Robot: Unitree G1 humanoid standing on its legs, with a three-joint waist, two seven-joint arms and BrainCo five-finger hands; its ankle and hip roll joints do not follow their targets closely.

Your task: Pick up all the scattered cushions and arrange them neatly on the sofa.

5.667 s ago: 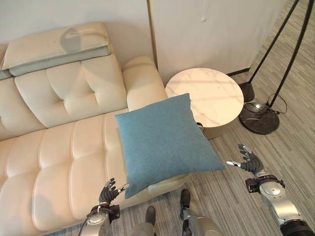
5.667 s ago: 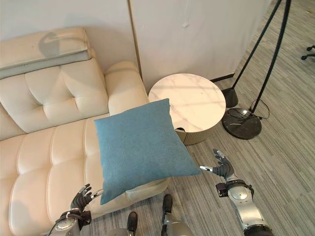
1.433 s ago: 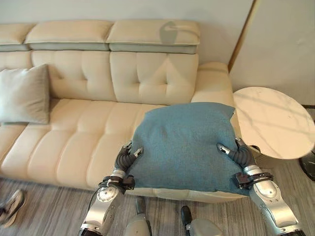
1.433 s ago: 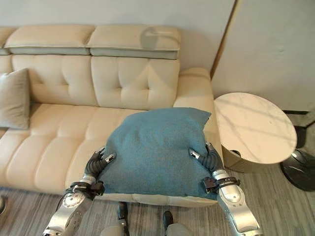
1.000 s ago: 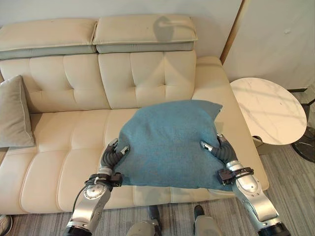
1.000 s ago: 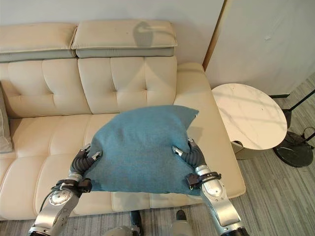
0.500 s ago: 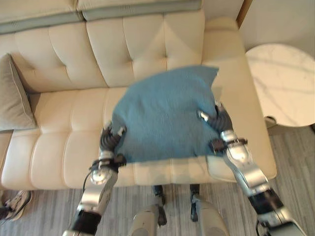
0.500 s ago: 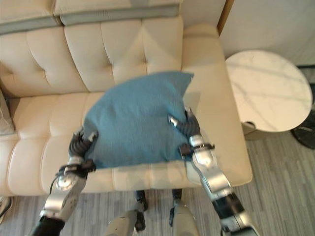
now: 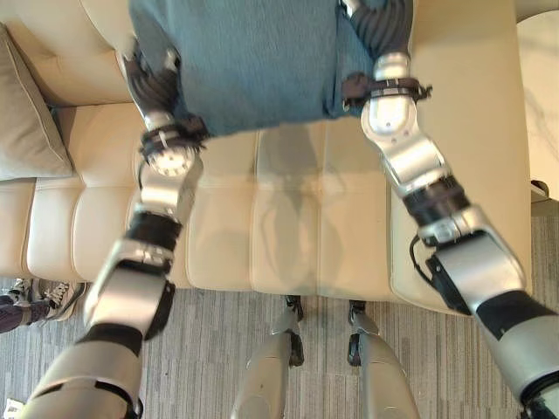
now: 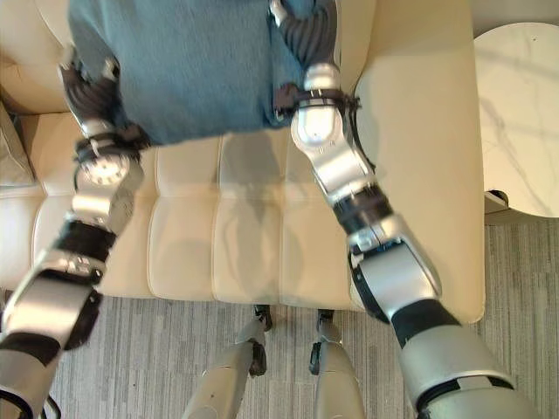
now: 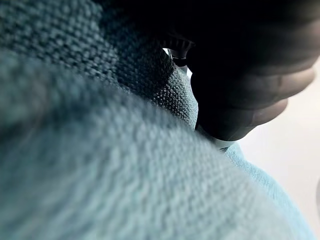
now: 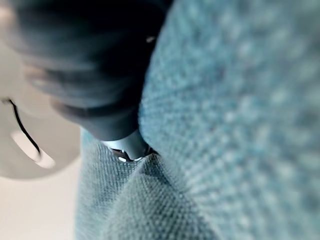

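Left eye view: The blue cushion (image 9: 249,57) hung over the cream sofa (image 9: 297,227), held at its two lower corners — the left robot hand (image 9: 155,83) curled on one side, the right robot hand (image 9: 380,26) curled on the other. A beige cushion (image 9: 31,118) stood against the backrest well off to the left, and a person's shoe (image 9: 44,297) showed on the floor near the sofa's front.

Right eye view: The same cushion sat high over the seat, both arms stretched forward; the round marble side table (image 10: 520,113) stood beside the sofa's right armrest, well apart from the load.

Left wrist view: Blue weave crowded the lens, with a dark finger (image 11: 240,107) pressed into a fold of it — the left robot hand was gripping the fabric.

Right wrist view: A silver-tipped finger (image 12: 107,117) pinched into the blue cloth, so the right robot hand was clamped on the cushion too.

Doing it well: The placement likely called for both hands to lower together so the cushion landed square against the backrest, and for the grips to let go only once it rested there; an uneven release could leave it slumped or tipped toward the seat edge.
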